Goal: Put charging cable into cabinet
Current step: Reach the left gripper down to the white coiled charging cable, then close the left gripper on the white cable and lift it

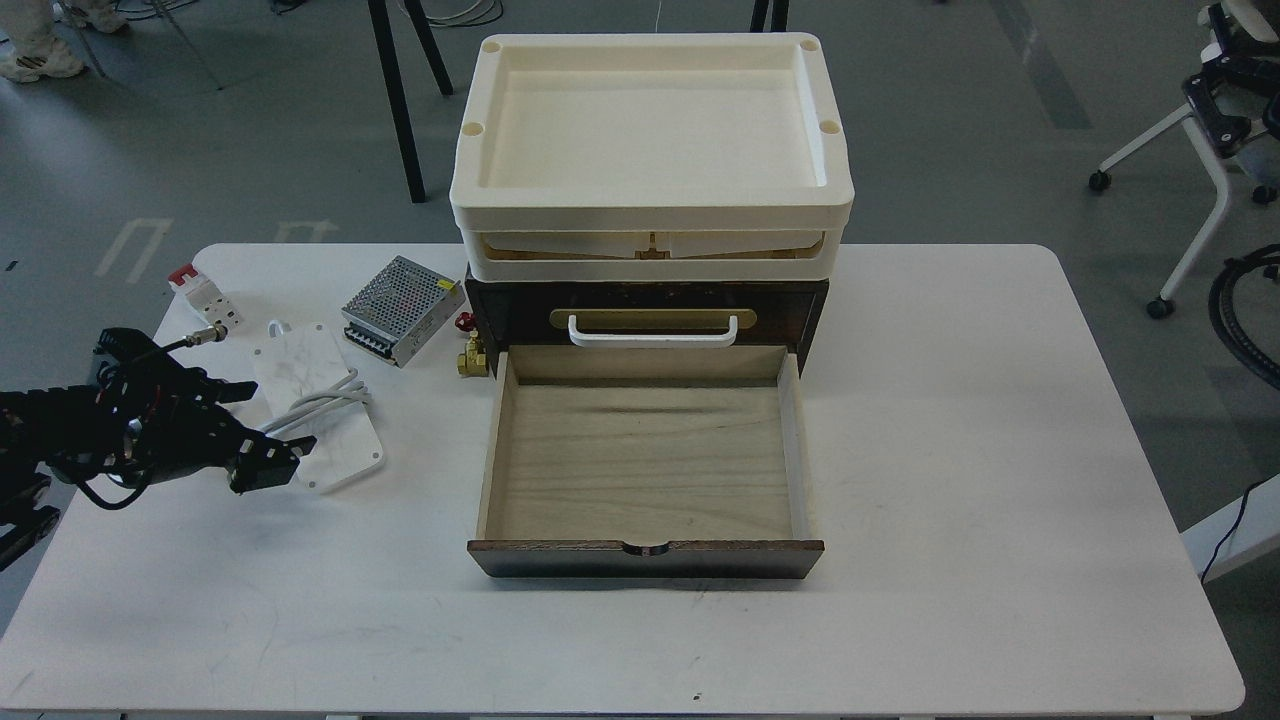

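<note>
Left pincer (262, 428) covers the near-left corner of the charging cable (318, 400); its arm is cut off at the left edge. The counter's (950, 450) near edge is just in view. Cream trays (650, 150) hide the cabinet (648, 310) top.

The drawer (645, 455) of the cabinet (646, 312) stood pulled out toward the front, its plywood floor bare and open from above. Over the cabinet body, stacked cream trays (652, 150) overhung the white handle (652, 332), closing off the way in from the back. Left of the drawer, a brass valve (472, 355) and a silver power supply box (396, 309) crowded the corner by the cabinet. The charging cable (318, 400) lay further left, with the left gripper (268, 430) at its near edge. Bare desk (1000, 450) lay between it and the drawer wall, and all along the right and front.
</note>
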